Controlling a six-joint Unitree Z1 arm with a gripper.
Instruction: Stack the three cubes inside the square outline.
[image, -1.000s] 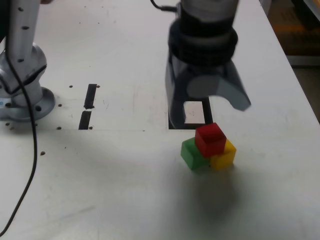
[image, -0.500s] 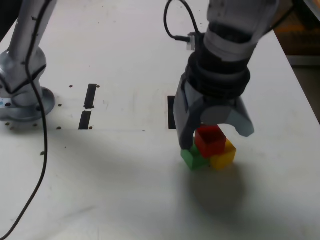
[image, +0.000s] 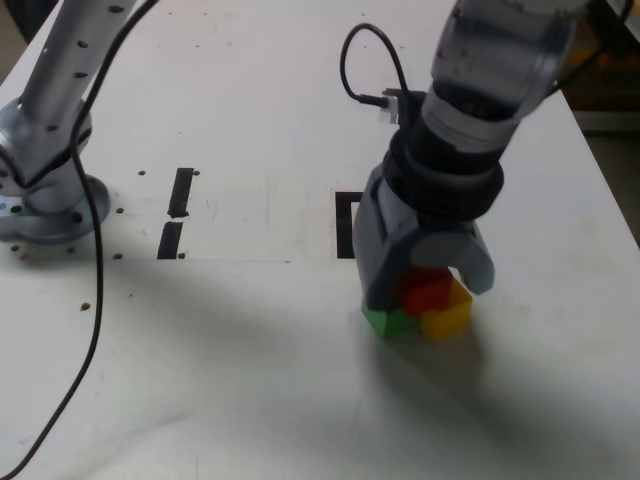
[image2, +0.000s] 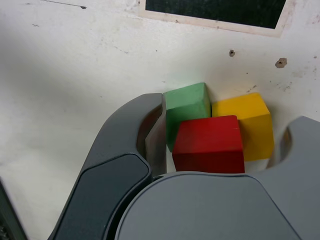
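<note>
The red cube (image2: 210, 142) is flanked by the spread jaws of the gripper (image: 428, 290); the green cube (image2: 186, 112) and yellow cube (image2: 250, 125) crowd beneath. Bare table (image: 230, 370) is left around.

The 3 cubes have plain matte colours: the red cube (image: 424, 292) (image2: 210, 144), the green cube (image: 389, 321) (image2: 187, 113) and the yellow cube (image: 447, 315) (image2: 251, 125). The gripper (image: 425, 265) (image2: 220, 150) is dark grey – its arm is lighter, silver-grey. The square outline (image: 345, 225) is black. The table (image: 250, 380) is white, with 2 short black strips (image: 176, 212) and small dark specks – the cable (image: 95, 300) is black.
</note>
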